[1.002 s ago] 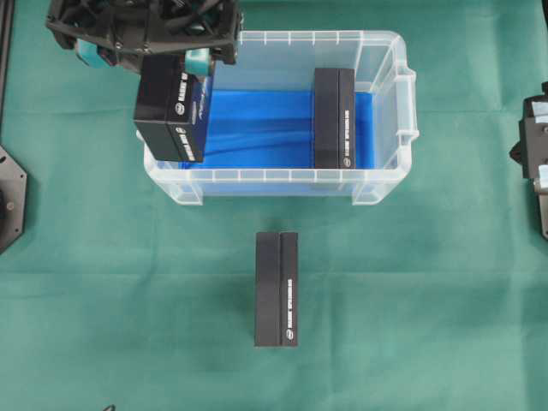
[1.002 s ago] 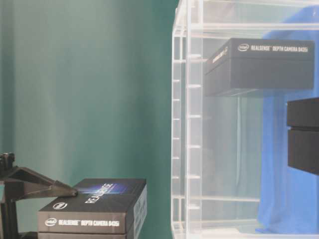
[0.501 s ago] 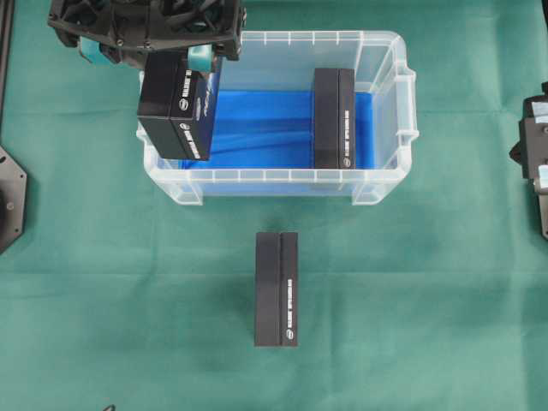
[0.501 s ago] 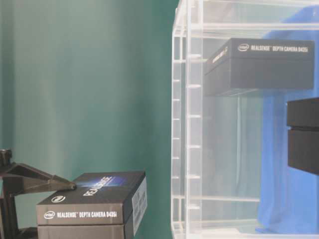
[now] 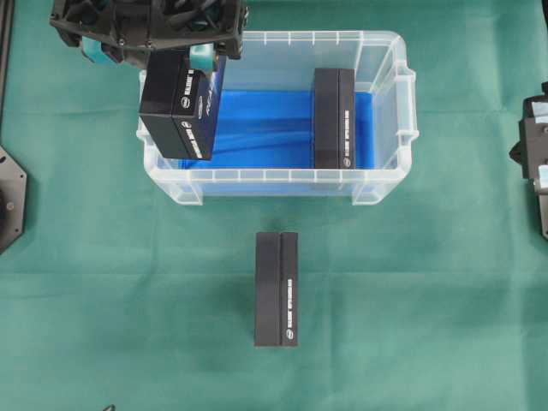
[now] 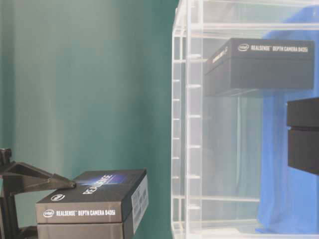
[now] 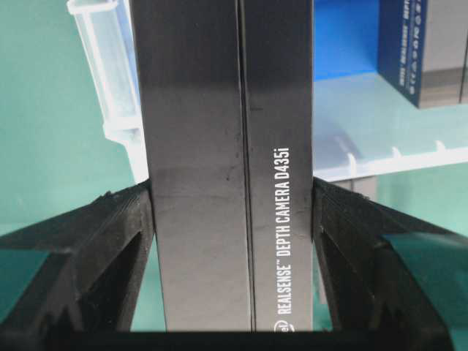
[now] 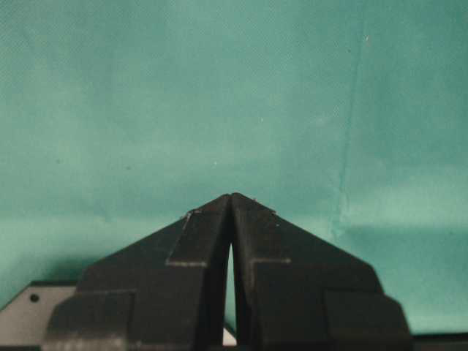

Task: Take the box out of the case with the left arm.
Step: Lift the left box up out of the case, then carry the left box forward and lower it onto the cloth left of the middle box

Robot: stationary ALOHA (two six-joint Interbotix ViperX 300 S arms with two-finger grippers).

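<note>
Overhead: the left tool (image 5: 150, 53) pinches a black box (image 5: 178, 107) over the left end of the clear case (image 5: 387, 103) on a green-covered bench (image 5: 428, 300); a second box (image 5: 334, 118) stands inside on blue lining, a third (image 5: 276, 288) lies on the cloth. Table-level: green backdrop beside the case wall. Left wrist: fingers (image 7: 110, 241) clamp the box. Right wrist: the right tool (image 8: 231, 199) is pressed together above green cloth.

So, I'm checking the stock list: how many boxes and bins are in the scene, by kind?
Black camera boxes: 3 (one held by the left gripper at, one in the case at, one on the green cloth at)
Clear case: 1
Total: 4
</note>
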